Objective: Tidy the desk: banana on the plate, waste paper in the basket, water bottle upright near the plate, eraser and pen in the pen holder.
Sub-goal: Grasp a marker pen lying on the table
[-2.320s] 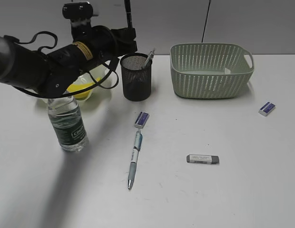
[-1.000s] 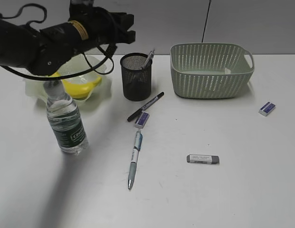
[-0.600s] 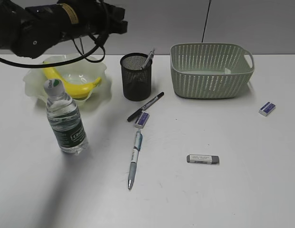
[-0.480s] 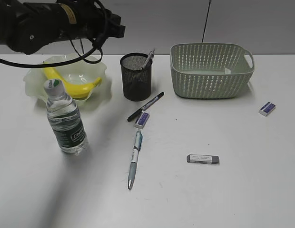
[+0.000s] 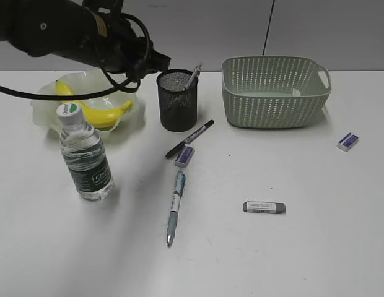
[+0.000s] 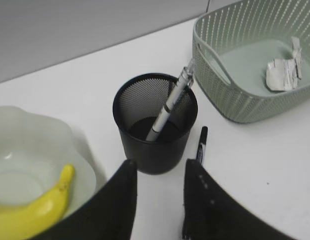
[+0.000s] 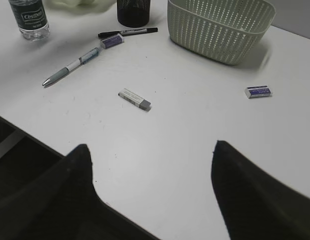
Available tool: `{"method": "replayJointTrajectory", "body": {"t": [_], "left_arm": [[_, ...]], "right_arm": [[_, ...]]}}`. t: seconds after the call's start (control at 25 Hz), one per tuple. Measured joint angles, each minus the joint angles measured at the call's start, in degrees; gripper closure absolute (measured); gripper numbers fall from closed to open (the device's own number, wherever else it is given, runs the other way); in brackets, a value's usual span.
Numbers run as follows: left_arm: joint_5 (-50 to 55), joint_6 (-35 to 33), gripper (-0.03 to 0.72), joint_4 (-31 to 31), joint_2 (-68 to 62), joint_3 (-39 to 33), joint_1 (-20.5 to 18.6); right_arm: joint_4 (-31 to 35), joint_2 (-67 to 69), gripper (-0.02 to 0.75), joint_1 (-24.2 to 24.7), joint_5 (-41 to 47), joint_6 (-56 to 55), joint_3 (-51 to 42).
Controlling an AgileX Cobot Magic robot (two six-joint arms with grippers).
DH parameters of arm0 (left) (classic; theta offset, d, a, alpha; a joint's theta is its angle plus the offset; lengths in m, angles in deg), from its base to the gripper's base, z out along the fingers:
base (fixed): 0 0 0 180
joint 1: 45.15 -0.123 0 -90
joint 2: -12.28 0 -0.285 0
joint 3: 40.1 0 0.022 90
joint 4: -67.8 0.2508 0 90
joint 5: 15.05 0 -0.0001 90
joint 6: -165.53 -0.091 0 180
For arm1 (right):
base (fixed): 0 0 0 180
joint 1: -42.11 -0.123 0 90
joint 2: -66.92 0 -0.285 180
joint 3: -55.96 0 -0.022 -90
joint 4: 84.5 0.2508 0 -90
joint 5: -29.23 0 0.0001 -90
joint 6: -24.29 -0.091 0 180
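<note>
Exterior: banana point(image 5: 104, 112) lay in plate point(image 5: 135, 111); water bottle point(image 5: 85, 154) stood upright nearby; black marker point(image 5: 189, 138) lay on desk point(image 5: 291, 247) beside pen holder point(image 5: 177, 99).

Left wrist: left gripper point(image 6: 159, 200) parted, empty, above holder; waste paper point(image 6: 282, 70) in basket point(image 6: 215, 55).

Right wrist: right gripper point(image 7: 150, 195) wide apart, empty.

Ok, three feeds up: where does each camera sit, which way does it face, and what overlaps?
Exterior: in front of the desk, slanting down toward the back wall; left arm at upper left, above the plate.
Left wrist: above the pen holder, looking down past the left gripper; its fingers frame the bottom edge.
Right wrist: high at the near right edge, facing across the desk; the right gripper stands open at the bottom.
Shared: all three show the pen holder, the basket and the black marker.
</note>
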Motion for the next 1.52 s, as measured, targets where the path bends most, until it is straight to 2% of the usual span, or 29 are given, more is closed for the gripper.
{"method": "replayJointTrajectory", "body": {"t": [0.16, 0.4, 0.56, 0.88, 1.08, 1.28, 1.52], "left_arm": [[7.0, 0.0, 0.420, -2.8, 0.3, 2.3, 1.4], [18.6, -0.1, 0.328, -8.0, -0.1, 9.1, 2.8], [26.8, -0.1, 0.314, -12.4, -1.9, 12.6, 2.8], [34.6, -0.1, 0.312, -23.4, -7.5, 16.5, 2.8], [36.2, -0.1, 0.312, -24.9, -8.2, 17.8, 2.9], [43.6, -0.1, 0.311, -25.0, -9.0, 17.8, 3.1], [46.5, -0.1, 0.311, -25.0, -11.3, 17.8, 4.8]], "right_arm": [[0.0, 0.0, 0.155, 0.0, 0.0, 0.0, 0.0], [0.0, 0.0, 0.155, 0.0, 0.0, 0.0, 0.0], [0.0, 0.0, 0.155, 0.0, 0.0, 0.0, 0.0], [0.0, 0.0, 0.155, 0.0, 0.0, 0.0, 0.0], [0.0, 0.0, 0.155, 0.0, 0.0, 0.0, 0.0], [0.0, 0.0, 0.155, 0.0, 0.0, 0.0, 0.0], [0.0, 0.0, 0.155, 0.0, 0.0, 0.0, 0.0]]}}
